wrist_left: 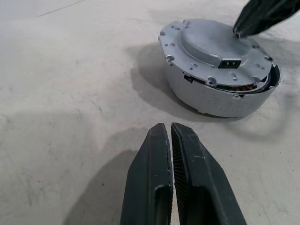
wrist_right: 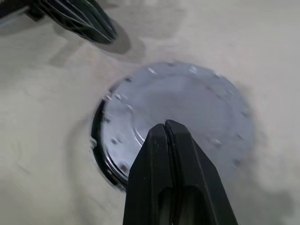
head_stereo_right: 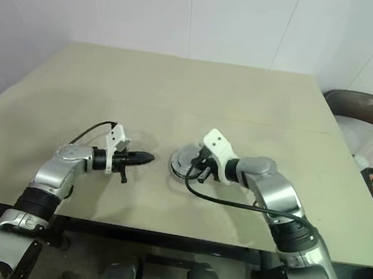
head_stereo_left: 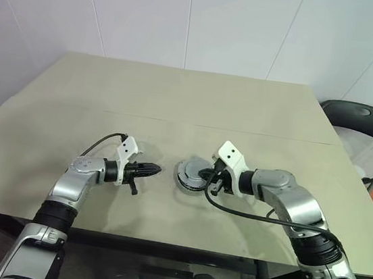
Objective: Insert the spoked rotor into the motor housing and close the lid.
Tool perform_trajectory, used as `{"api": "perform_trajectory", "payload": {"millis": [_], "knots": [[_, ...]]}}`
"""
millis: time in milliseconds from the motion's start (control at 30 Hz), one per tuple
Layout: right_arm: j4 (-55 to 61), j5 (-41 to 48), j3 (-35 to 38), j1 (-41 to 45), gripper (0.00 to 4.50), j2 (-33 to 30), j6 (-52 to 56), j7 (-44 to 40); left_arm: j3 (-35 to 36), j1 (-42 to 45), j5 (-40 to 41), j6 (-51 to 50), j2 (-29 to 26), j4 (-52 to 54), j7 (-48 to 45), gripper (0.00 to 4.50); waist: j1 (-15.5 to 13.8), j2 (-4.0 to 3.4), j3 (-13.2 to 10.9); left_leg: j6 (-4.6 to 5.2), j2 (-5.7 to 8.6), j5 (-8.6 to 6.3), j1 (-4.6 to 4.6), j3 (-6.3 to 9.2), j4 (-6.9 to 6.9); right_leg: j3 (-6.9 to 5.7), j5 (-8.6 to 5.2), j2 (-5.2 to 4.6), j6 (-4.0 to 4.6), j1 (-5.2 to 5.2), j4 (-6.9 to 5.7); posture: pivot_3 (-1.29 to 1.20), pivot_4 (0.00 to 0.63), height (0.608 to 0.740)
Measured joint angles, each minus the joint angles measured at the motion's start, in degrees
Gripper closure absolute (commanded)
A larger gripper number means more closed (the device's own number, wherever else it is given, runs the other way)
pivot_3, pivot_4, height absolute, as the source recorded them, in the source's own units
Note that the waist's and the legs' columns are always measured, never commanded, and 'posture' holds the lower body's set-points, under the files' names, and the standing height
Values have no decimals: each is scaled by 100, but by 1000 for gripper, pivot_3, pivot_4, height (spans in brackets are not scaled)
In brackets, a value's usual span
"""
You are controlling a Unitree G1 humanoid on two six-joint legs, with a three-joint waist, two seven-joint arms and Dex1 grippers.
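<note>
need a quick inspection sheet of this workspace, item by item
surface: beige table, bare apart from the motor.
job's things: lid sits on the motor housing, slightly askew; copper windings show in a gap at one edge.
clutter: nothing seen.
grippers: left gripper shut, empty, beside the motor; right gripper shut, tips over the lid.
cables: black cable loops off the right wrist.
surroundings: white tiled wall; dark chair on the right.

1. Both arms have silver metal shells with black joints.
2. Behind the fingers of each gripper sits a white bracket.
3. A black cable (head_stereo_left: pixel 245 215) loops behind the right gripper (head_stereo_left: pixel 213 181).
4. The left gripper (head_stereo_left: pixel 151 170) has black fingers (wrist_left: pixel 154 187) with ribbed inner faces.
</note>
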State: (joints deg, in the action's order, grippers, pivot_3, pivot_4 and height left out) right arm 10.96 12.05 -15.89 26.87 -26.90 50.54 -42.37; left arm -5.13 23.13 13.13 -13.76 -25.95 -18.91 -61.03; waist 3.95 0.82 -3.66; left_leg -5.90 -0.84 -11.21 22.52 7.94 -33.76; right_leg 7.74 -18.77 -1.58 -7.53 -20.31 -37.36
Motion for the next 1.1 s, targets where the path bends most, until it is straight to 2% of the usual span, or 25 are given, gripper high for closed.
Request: {"api": "perform_trajectory", "payload": {"millis": [133,233,633,1000,1100], "knots": [[-111,-1,50,-1,4473,370,34,362,-1,0,-1,0,0,0,20,4277,0,0,0,0,0,0,0,1,1,0,0,0,0,-1,-1,0,0,740],[-201,-47,58,20,3898,532,25,619,-1,0,-1,0,0,-1,29,4277,-2,0,0,0,0,0,0,1,0,0,1,0,0,0,-1,0,0,740],[-338,-46,88,51,8,479,50,697,-5,0,-10,0,-4,-1,94,4277,1,0,0,0,0,0,0,1,-1,0,1,1,0,0,-3,0,0,740],[-268,40,87,-49,8,564,128,734,-79,0,-18,-43,-12,-6,127,4277,5,0,1,0,0,0,0,1,3,0,0,1,0,-2,-3,0,0,740],[-294,-32,70,-47,899,622,63,862,-79,1,-18,-45,-13,-6,135,4277,4,0,1,0,0,0,0,0,0,0,0,1,0,-1,-2,0,0,740]]}}
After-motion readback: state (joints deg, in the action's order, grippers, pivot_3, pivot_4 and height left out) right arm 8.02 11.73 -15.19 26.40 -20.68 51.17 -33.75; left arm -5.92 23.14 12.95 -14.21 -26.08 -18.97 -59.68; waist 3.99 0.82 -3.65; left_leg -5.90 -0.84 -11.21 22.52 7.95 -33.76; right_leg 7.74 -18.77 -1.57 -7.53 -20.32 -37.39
